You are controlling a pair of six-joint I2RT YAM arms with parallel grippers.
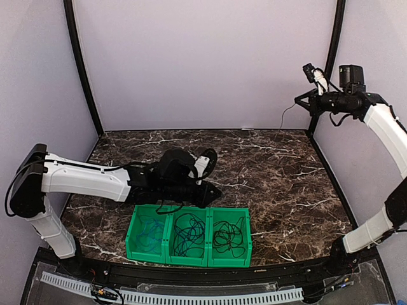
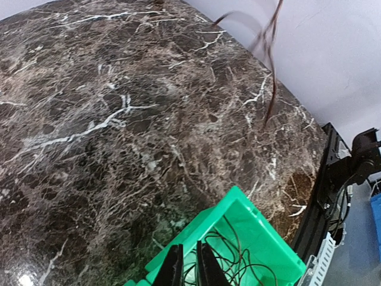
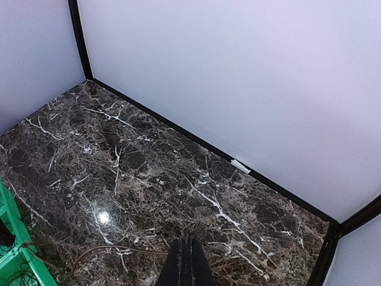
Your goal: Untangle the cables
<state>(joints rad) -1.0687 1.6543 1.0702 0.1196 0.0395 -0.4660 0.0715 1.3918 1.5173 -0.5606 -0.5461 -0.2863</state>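
Right gripper [image 3: 187,257] pinched shut on a thin brown cable [image 3: 131,249]; left gripper [image 2: 189,267] barely parted over the green bin [image 1: 188,259].

The right arm was raised high by the back right corner. Its fingers were pressed together on the end of the brown cable, which hung in the air above the marble table [image 1: 280,171]. The left gripper hovered just above the bin's right compartment with only a narrow slit between its fingers and nothing visible in it. Each of the bin's three compartments held one loose coil: a blue cable [image 1: 149,234] on the left, a dark cable [image 1: 189,232] in the middle and a black cable [image 1: 229,236] on the right.
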